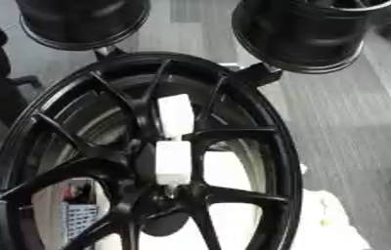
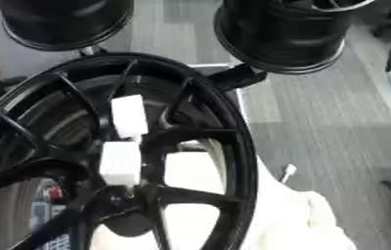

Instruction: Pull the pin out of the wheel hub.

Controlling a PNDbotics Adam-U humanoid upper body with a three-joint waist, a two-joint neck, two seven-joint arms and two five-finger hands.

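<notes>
A big black wheel hub (image 1: 139, 161) fills the left and centre, spokes fanning out from its middle. Two white blocks (image 1: 174, 114) sit one above the other against the spokes near the centre; which is the pin, I cannot tell. Above, two black drums (image 1: 306, 31). Grey floor (image 2: 336, 136) on the right. Neither hand shows, so their state can't be told.

Nothing to read here. The black wheel (image 1: 139, 156) carries no lettering or brand, and the two white blocks (image 1: 174, 141) at its hub are blank. No label or number shows on the dark drums (image 2: 280, 34) above, and the grey floor (image 2: 336, 127) has no sign.
</notes>
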